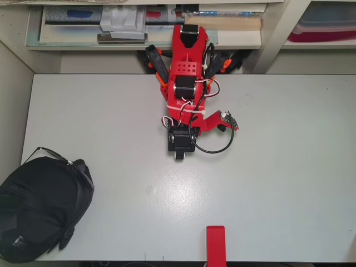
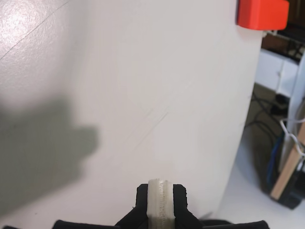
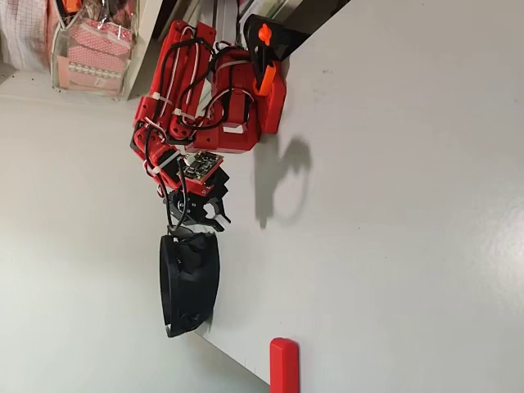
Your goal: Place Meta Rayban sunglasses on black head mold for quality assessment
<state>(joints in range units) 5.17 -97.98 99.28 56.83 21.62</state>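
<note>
Your tool (image 2: pixel 161 202) hangs clenched and empty over bare worktop (image 1: pixel 267 167), the black head mold (image 1: pixel 41 208) sits at the overhead view's lower-left corner, and black sunglasses rest on it, so you risk knocking the mold off the edge.

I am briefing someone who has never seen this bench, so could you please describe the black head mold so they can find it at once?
In the overhead view, start from the pale table and go to its lower left corner, well away from the folded red arm. The black head mold sits there, overhanging the edge. It is a large, rounded, matte black dome, unlike the small red block.
</note>
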